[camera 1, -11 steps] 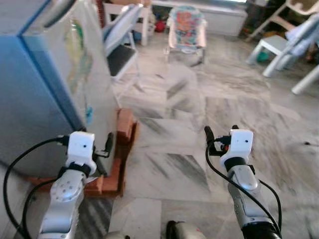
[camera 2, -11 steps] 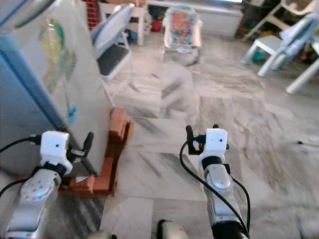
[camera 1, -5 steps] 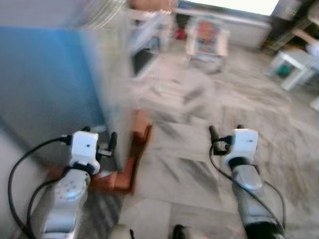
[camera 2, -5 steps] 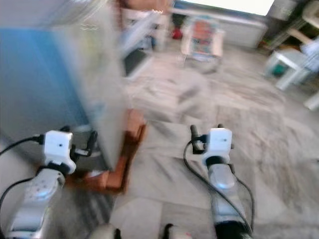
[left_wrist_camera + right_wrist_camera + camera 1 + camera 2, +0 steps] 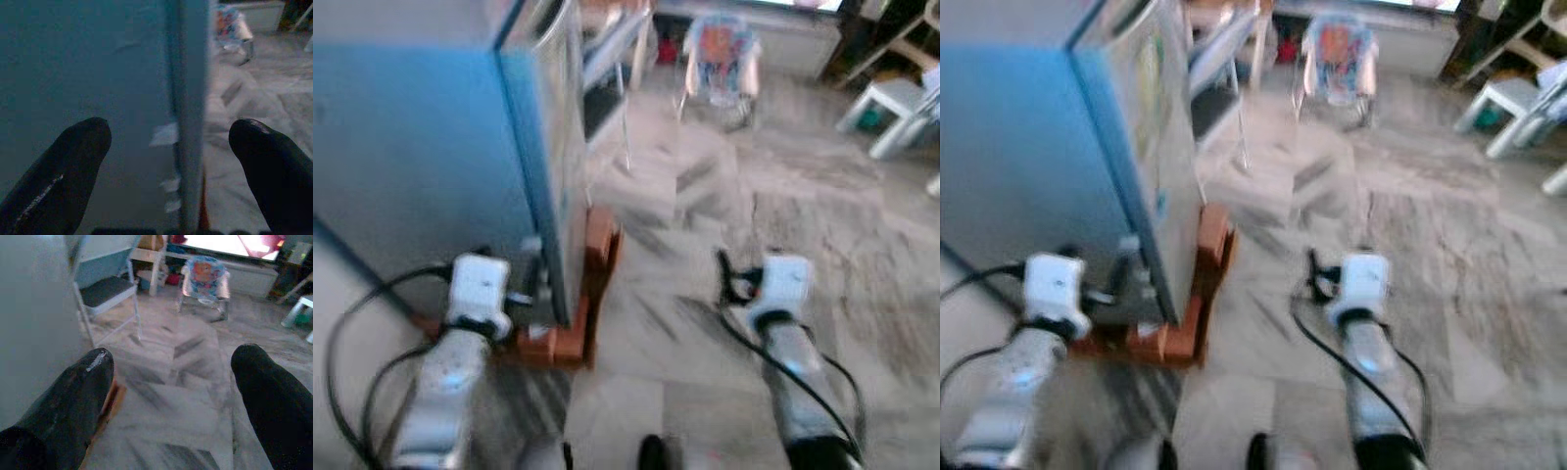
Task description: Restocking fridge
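A tall blue fridge [image 5: 421, 147] fills the scene from 9 to 11 o'clock, standing upright on a row of red bricks [image 5: 578, 313] on a grey marble floor [image 5: 724, 255]. Its long axis runs vertically, and its pale door face [image 5: 1151, 147], bearing blurred stickers, points toward 3 o'clock; the corner between the blue side and the door faces the robot.

The left gripper [image 5: 171, 161] is held low at 8 o'clock, its fingers [image 5: 58, 171] spread apart either side of that corner edge, holding nothing. The right gripper [image 5: 171, 401] is at 4 o'clock over bare floor, its fingers [image 5: 68, 401] also apart and empty. Black cables loop from both silver arms.

Beyond the fridge at 12 o'clock a folding chair [image 5: 105, 291] stands close by the door, near the way to it. A colourful baby bouncer [image 5: 720, 54] sits just past it at 1 o'clock, in front of a low white ledge. White plastic furniture [image 5: 891, 108] stands well apart at 2 o'clock. The head views are blurred.
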Tool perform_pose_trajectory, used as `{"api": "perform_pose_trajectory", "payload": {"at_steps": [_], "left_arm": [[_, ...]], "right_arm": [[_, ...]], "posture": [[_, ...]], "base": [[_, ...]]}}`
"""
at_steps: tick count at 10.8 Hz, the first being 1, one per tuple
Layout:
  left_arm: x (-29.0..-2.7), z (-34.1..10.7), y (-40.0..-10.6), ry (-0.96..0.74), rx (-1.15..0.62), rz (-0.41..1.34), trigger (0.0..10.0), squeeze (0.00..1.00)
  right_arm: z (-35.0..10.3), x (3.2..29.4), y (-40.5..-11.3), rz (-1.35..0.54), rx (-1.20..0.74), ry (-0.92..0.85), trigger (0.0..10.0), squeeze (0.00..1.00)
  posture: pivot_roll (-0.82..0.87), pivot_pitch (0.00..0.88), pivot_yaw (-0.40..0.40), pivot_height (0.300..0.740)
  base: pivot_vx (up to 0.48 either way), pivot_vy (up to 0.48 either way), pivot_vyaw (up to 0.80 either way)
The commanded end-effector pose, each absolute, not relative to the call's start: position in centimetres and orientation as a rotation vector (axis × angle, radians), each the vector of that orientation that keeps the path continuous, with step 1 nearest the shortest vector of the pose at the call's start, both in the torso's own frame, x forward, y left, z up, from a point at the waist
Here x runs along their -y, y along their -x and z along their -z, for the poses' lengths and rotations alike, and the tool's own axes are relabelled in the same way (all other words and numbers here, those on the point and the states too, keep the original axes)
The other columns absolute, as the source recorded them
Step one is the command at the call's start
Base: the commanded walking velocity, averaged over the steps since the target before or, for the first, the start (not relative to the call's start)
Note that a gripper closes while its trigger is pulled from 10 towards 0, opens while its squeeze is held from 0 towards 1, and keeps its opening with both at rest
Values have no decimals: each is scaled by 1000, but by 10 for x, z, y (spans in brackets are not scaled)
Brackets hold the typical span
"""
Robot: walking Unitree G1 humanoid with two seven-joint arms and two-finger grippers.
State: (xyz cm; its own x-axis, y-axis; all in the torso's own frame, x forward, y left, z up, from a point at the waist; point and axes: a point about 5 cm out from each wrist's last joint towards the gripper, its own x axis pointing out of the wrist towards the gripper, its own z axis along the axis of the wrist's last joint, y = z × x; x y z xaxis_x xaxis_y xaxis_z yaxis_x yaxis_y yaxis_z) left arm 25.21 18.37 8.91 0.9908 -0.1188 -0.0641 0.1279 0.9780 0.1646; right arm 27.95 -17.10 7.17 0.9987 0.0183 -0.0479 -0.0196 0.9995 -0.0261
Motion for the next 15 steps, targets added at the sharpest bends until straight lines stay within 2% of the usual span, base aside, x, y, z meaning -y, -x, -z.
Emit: {"api": "perform_pose_trajectory", "payload": {"at_steps": [1,5,7,9,12,15], "left_arm": [[-177,-90,-252,-168,-46,150,10000,0],[-175,-91,-265,-162,-38,140,10000,0],[-190,-92,-281,-154,-53,23,10000,0],[-191,-93,-292,-139,-52,21,10000,0],[-186,-97,-314,-108,-41,35,10000,0],[-173,-97,-323,-83,-49,115,10000,0]], "right_arm": [[-72,179,-279,8,-49,37,10000,0],[-72,177,-278,2,-51,39,10000,0],[-72,177,-277,-2,-53,44,10000,0],[-75,171,-276,-21,-47,43,10000,0],[-67,164,-265,-48,-73,45,10000,0],[-59,172,-259,-39,-117,60,10000,0]], "posture": [[113,93,-44,740],[110,101,-51,740],[106,104,-52,740],[83,120,-64,740],[74,126,-63,740],[62,129,-58,740]], "base": [[0,0,-481],[0,0,-744],[0,0,0],[0,0,0],[0,0,0],[0,0,0]]}}
